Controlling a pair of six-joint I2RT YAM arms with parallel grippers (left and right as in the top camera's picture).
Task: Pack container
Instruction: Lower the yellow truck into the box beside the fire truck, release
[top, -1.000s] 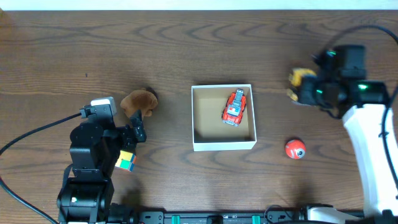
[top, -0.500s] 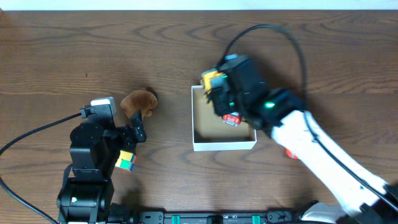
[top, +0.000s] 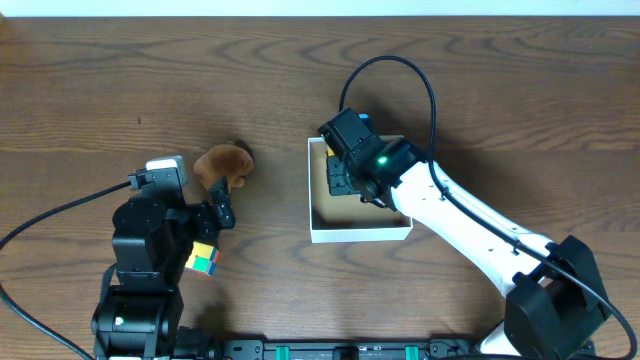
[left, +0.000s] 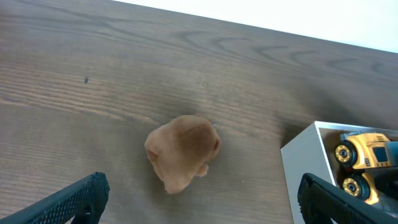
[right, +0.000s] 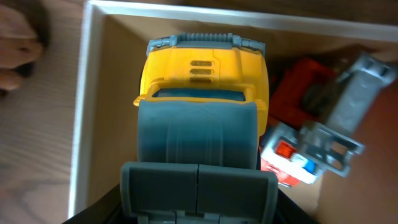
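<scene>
The container is a white-walled square box with a tan inside, at the table's middle. My right gripper hangs over its left half, shut on a yellow dump truck with a grey bed; the truck sits low inside the box walls. A red fire truck lies in the box to its right. My left gripper stands open high above the table, well short of a brown plush toy, which lies on the table left of the box. Nothing is between its fingers.
A colourful cube lies beside the left arm's base. The plush toy is a short way left of the container. The right arm and its cable cross the table's right half.
The right arm swung from the far right across to the container, carrying the yellow truck, and has come down into the box's left half. The left arm has not moved.
</scene>
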